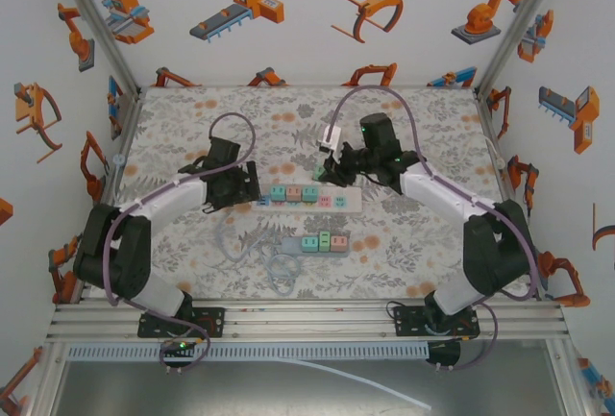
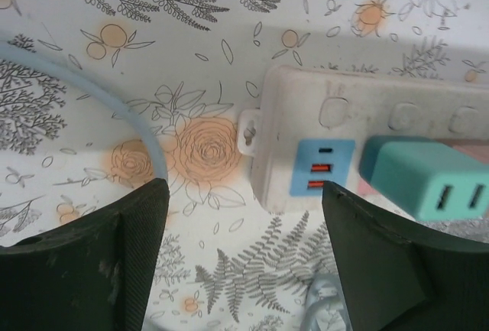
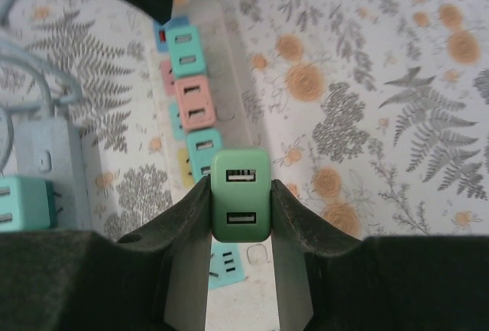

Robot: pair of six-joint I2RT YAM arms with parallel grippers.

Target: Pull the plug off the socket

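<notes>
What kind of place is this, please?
Probably a robot test cell in a lab: two arms bolted to a metal rail, walls printed with robot pictures, and power strips laid on a floral table.

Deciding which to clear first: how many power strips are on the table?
2. The far strip lies mid-table, with the near strip just below it in the top view, closer to the arm bases. Part of the table behind the arms is hidden from view.

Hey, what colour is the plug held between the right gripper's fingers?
The USB charger plug is green; it shows best in the right wrist view.
</notes>
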